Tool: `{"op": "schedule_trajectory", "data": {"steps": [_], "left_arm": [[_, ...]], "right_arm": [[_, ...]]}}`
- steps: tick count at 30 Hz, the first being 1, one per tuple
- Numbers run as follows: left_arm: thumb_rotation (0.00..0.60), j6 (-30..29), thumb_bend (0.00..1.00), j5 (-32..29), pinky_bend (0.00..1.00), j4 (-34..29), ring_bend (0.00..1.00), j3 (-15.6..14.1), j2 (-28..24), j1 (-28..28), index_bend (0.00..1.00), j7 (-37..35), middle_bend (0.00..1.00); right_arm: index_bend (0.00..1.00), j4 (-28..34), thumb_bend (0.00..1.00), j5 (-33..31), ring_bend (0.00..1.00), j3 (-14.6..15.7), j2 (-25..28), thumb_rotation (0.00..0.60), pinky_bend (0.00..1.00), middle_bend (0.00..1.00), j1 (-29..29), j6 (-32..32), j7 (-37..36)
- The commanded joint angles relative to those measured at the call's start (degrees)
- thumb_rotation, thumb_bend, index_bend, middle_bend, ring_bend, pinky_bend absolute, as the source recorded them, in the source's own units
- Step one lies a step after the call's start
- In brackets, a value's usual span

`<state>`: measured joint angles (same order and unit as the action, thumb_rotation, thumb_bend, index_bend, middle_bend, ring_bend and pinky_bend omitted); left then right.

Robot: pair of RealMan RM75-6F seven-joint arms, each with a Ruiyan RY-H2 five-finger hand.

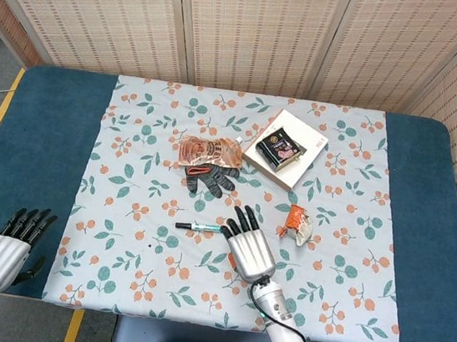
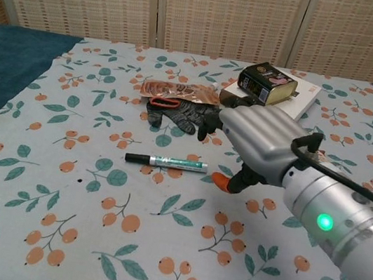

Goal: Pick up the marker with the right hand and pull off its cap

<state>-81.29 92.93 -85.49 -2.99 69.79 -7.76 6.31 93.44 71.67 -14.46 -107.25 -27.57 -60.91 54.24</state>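
The marker lies flat on the floral cloth, black cap to the left, white and green barrel to the right; the chest view shows the marker too. My right hand hovers just right of the barrel's end, fingers stretched out and apart, holding nothing. In the chest view the right hand fills the middle right, above and to the right of the marker. My left hand rests off the cloth at the front left corner, fingers extended and empty.
A black glove and a brown packet lie behind the marker. A white box carrying a dark carton sits at the back right. An orange and silver wrapper lies right of my right hand.
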Motion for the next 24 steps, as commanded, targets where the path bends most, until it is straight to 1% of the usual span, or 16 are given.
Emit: {"op": "schedule_trajectory", "data": {"steps": [1, 5, 10, 16, 24], "left_arm": [[0.600, 0.93, 0.43, -1.20, 0.02, -0.29, 0.00, 0.36, -0.26, -0.24, 0.00, -0.10, 0.00], [0.600, 0.85, 0.43, -1.18, 0.02, -0.54, 0.00, 0.30, -0.28, -0.23, 0.00, 0.29, 0.00], [0.600, 1.00, 0.43, -1.43, 0.02, -0.61, 0.00, 0.34, -0.25, -0.27, 0.00, 0.51, 0.00], [0.600, 1.25, 0.43, -1.86, 0.02, -0.72, 0.00, 0.47, -0.46, -0.39, 0.00, 0.23, 0.00], [0.600, 1.73, 0.43, -2.50, 0.02, -0.80, 0.00, 0.64, -0.62, -0.58, 0.00, 0.06, 0.00]], "right_arm": [[0.32, -9.81, 0.22, -6.99, 0.00, -4.45, -8.24, 0.600, 0.00, 0.25, -6.47, 2.59, 4.66], [0.34, -15.88, 0.23, -10.21, 0.00, -6.16, -11.63, 0.600, 0.00, 0.26, -10.13, 3.01, 5.14], [0.36, -21.26, 0.24, -13.33, 0.00, -7.51, -14.46, 0.600, 0.00, 0.27, -13.41, 3.40, 4.61], [0.39, -25.14, 0.27, -14.01, 0.00, -7.12, -16.42, 0.600, 0.00, 0.29, -15.90, 2.94, 2.53], [0.43, -29.13, 0.27, -15.31, 0.00, -6.46, -18.30, 0.600, 0.00, 0.30, -18.12, 2.39, 1.44]]}}
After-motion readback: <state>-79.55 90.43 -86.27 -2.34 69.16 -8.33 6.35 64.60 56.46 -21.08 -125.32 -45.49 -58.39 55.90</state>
